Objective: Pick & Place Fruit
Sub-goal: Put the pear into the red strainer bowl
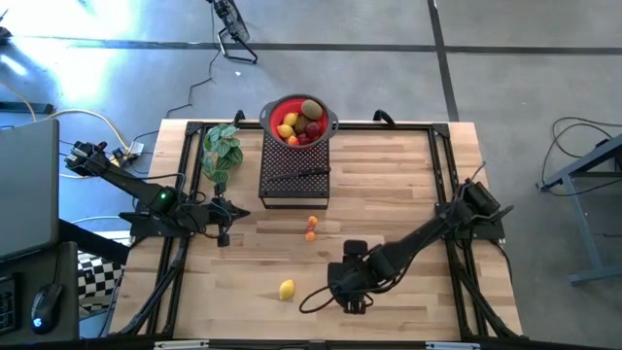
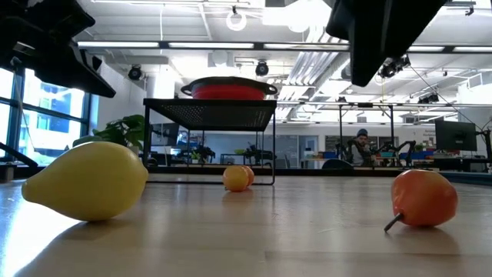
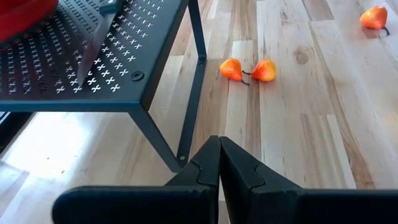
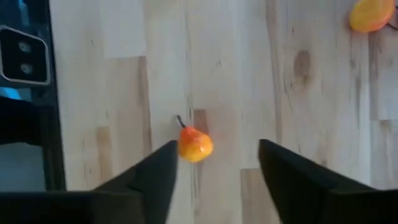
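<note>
The right gripper point(image 4: 214, 165) hangs low over the near middle of the wooden table point(image 1: 389, 175), its two dark fingers point(image 4: 149, 171) spread apart and holding nothing. In the right wrist view a small orange fruit point(image 4: 195, 144) with a short stem lies on the bare boards just beyond the fingertips, close to one finger and roughly in line with the gap, though whether it touches that finger cannot be told. The low view shows the same small orange fruit resting on the table top, stem angled down to the wood. A yellow lemon point(image 1: 287, 289) lies on the table to the left of the right gripper, near but clearly apart from it. Farther back, two tiny orange fruits point(image 1: 311, 227) lie side by side on the boards, just in front of a black perforated stand point(image 1: 294, 173). A black-handled knife point(image 1: 301, 174) lies on that stand, and at its far end sits a red bowl point(image 1: 276, 109) holding several more fruits, among them a brown kiwi point(image 1: 311, 108), a yellow one and dark red ones. The left gripper point(image 3: 219, 163) waits at the left side of the table, beside the stand's leg, its fingers pressed together and empty. A green leafy plant point(image 1: 221, 149) stands at the far left of the table, next to the stand.
</note>
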Controlling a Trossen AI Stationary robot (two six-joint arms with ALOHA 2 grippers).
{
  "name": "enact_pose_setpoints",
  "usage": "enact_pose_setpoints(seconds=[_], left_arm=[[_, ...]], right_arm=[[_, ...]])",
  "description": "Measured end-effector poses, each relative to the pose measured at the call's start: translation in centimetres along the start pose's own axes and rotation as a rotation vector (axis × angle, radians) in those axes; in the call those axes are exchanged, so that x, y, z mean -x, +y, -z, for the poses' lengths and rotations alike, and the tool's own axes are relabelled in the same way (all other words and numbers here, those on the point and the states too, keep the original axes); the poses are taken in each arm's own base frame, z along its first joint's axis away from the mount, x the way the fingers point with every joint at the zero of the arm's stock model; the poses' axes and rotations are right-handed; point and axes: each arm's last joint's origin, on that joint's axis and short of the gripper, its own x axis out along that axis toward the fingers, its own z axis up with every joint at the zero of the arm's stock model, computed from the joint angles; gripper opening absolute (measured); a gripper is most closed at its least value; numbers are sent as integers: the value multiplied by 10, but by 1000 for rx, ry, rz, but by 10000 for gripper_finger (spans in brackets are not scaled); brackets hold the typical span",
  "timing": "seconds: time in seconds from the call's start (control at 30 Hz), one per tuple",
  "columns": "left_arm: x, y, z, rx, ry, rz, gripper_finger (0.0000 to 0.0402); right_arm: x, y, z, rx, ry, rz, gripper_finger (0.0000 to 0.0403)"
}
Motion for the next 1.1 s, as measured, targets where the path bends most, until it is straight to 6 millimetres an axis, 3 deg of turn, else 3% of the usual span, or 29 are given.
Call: enact_pose_setpoints(seconds=[0.13,0.27,1.1], left_arm=[[0,0,0,0,0,-1,3],[0,0,0,0,0,0,3],[0,0,0,-4,3,-1,3]], right_arm=[[0,3,2,10,2,-5,276],[-7,7,3,69,3,-6,302],[-70,20,14,121,130,16,279]])
